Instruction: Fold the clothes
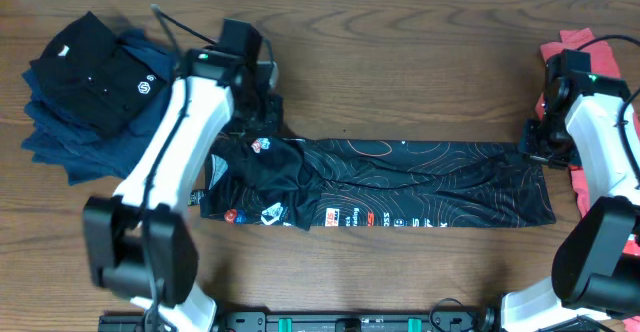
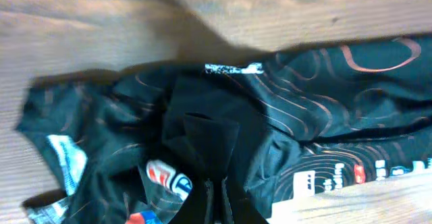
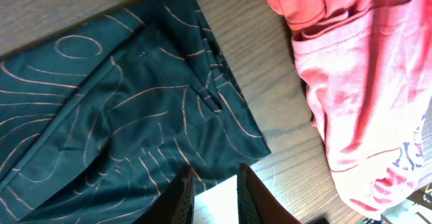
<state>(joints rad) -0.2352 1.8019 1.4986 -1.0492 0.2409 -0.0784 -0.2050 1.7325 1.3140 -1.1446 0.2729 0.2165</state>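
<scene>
Jersey (image 1: 420, 177) looks thin, limp, slippery; left claw (image 2: 210, 187) pinches bunched fabric, right claw (image 3: 214, 183) spread beside hem corner, best grab there.

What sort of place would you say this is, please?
Probably a robotics lab bench: a left arm and right arm at a wooden table, with a black jersey and stacked clothes.

black jersey (image 1: 420, 180) with thin orange contour lines; coral-red shirt (image 3: 358, 82)
</scene>
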